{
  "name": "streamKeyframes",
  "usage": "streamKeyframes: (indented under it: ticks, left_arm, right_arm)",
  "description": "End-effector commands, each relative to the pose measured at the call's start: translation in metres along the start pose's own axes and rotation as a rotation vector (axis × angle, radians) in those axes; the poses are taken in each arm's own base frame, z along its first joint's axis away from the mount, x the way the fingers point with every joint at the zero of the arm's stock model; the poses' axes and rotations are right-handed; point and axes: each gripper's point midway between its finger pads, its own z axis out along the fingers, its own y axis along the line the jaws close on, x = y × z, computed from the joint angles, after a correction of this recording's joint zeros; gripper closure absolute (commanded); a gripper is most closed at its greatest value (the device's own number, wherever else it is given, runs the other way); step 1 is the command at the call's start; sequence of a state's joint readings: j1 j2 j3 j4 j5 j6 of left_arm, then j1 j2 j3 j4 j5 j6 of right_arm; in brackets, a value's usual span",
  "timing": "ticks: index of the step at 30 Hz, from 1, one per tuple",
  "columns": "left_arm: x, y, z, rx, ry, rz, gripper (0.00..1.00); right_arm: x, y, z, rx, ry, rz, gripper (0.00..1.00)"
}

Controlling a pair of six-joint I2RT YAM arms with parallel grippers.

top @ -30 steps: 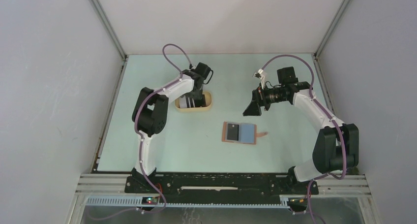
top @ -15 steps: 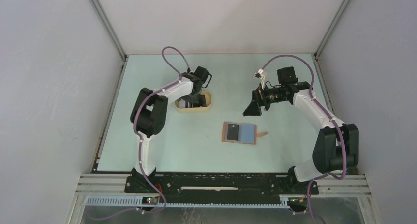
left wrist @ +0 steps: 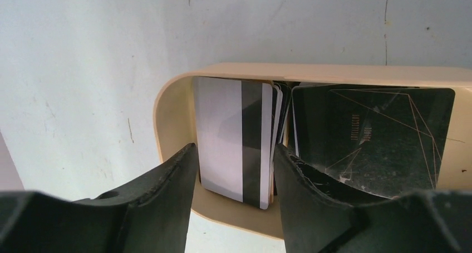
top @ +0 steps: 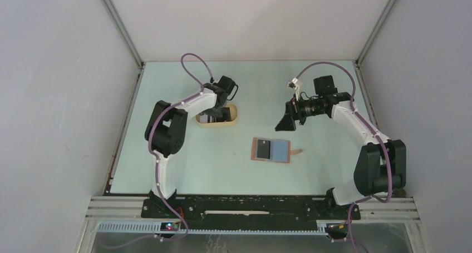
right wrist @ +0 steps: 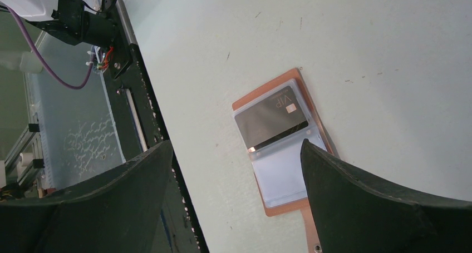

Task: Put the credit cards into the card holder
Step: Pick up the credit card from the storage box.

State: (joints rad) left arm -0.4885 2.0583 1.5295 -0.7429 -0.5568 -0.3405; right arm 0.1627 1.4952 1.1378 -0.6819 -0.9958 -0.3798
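Several credit cards lie face up in a beige oval tray: a whitish card with a dark stripe in front, and a black card with thin gold lines to its right. My left gripper reaches down into the tray, open, one finger close on each side of the whitish card. The card holder lies open on the table, with one dark grey card in its left light blue pocket. My right gripper hangs open and empty above the table, just behind the card holder.
The holder's snap tab sticks out to the right. Grey enclosure walls stand on three sides. The black base rail runs along the near edge, with cables beside it.
My left gripper has shifted a little to the left along with the tray, and its jaws have narrowed around the whitish card. The right arm has not moved.
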Motion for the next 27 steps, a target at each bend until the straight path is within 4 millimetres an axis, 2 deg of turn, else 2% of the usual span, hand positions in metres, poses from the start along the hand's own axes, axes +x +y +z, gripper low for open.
streamKeyframes:
  ticks: [1, 13, 19, 27]
  left_arm:
    - [-0.016, 0.025, -0.02, -0.038, -0.068, -0.042, 0.43]
    - [-0.018, 0.036, -0.028, -0.032, -0.09, -0.065, 0.53]
    - [-0.013, 0.042, -0.022, -0.036, -0.073, -0.077, 0.6]
    - [-0.008, 0.04, -0.015, 0.017, -0.058, -0.099, 0.66]
  right_arm:
    - [-0.014, 0.003, -0.005, 0.005, -0.019, -0.046, 0.06]
    - [-0.013, 0.003, -0.005, 0.005, -0.019, -0.046, 0.06]
    - [-0.013, 0.003, -0.005, 0.005, -0.018, -0.045, 0.06]
    - [-0.012, 0.002, -0.004, 0.004, -0.014, -0.04, 0.06]
